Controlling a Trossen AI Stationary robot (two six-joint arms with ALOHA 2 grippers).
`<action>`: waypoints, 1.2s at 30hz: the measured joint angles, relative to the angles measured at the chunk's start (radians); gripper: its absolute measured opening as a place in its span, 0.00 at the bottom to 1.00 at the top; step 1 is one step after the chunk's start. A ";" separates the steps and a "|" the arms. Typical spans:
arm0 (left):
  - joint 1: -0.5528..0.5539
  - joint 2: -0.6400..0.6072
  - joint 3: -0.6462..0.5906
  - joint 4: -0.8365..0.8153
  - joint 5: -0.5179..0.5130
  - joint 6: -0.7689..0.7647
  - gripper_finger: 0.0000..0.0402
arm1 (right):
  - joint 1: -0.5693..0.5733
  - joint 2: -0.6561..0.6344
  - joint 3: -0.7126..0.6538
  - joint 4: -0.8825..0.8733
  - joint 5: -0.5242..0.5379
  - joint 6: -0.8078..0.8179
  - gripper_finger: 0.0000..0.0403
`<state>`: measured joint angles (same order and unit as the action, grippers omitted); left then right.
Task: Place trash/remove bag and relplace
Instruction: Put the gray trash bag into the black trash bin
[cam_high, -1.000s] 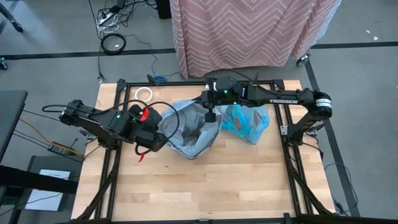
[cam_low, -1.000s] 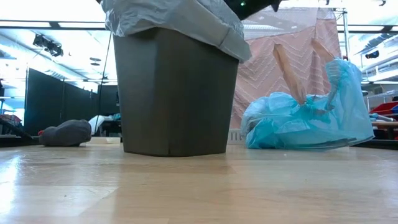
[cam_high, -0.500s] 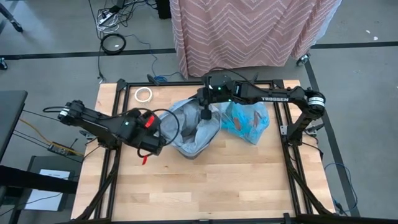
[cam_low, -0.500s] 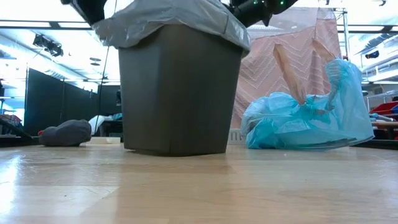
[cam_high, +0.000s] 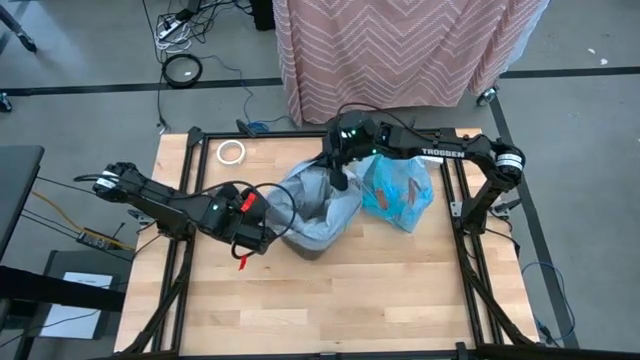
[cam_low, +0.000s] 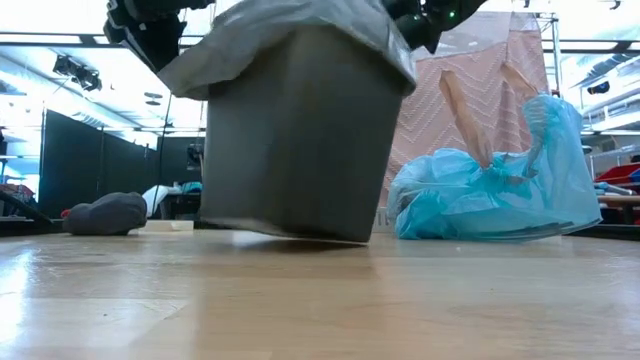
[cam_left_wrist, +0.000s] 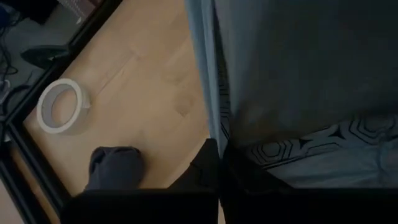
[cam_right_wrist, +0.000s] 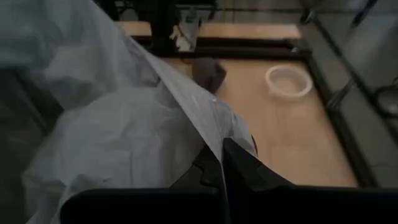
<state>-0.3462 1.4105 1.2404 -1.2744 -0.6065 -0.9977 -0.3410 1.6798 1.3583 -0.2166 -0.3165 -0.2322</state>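
A dark grey bin (cam_high: 318, 232) lined with a pale grey bag (cam_high: 305, 185) stands tilted mid-table; in the low view the bin (cam_low: 295, 140) leans right, its lower left edge off the wood. My left gripper (cam_high: 266, 226) is shut at the bag's left side, my right gripper (cam_high: 340, 181) at its far right rim. A blue bag (cam_high: 398, 195) holding brown trash lies on the table right of the bin; brown cardboard (cam_low: 465, 110) sticks up in it. My left gripper pinches the grey bag's overhanging skirt (cam_left_wrist: 210, 118) on the outside of the bin's left wall, coming steeply down from the table's left. The film is drawn out from the wall to the fingers. My right gripper pinches the bag's rim edge (cam_right_wrist: 211, 146) from above at the bin's far right side. The film runs drawn from the fingers (cam_right_wrist: 239, 168) over the bin's mouth.
A white tape ring (cam_high: 232, 151) and a small dark lump (cam_left_wrist: 115, 168) lie near the far left corner. The black frame rail (cam_high: 455, 200) runs along the table's right edge. Bare wood (cam_high: 330, 300) fills the near half. A patterned pink cloth (cam_high: 400, 50) hangs beyond the far edge.
My left gripper has moved down, against the bin. The bin, standing flat before, has tipped toward the right, its lower left edge rising off the wood, and it has shifted a little rightward. The bag's mouth looks narrower from above.
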 joint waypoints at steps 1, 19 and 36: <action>0.000 0.000 0.000 -0.003 0.000 0.005 0.00 | -0.006 0.001 -0.001 -0.007 -0.017 0.013 0.00; 0.000 0.003 -0.001 -0.007 -0.032 0.025 0.00 | 0.042 -0.044 0.203 -0.234 0.045 -0.080 0.00; 0.000 0.003 -0.001 -0.043 -0.081 0.025 0.00 | -0.015 -0.028 0.060 -0.183 -0.028 0.009 0.00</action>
<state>-0.3466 1.4139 1.2392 -1.3172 -0.6878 -0.9730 -0.3564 1.6523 1.4181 -0.3994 -0.3446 -0.2229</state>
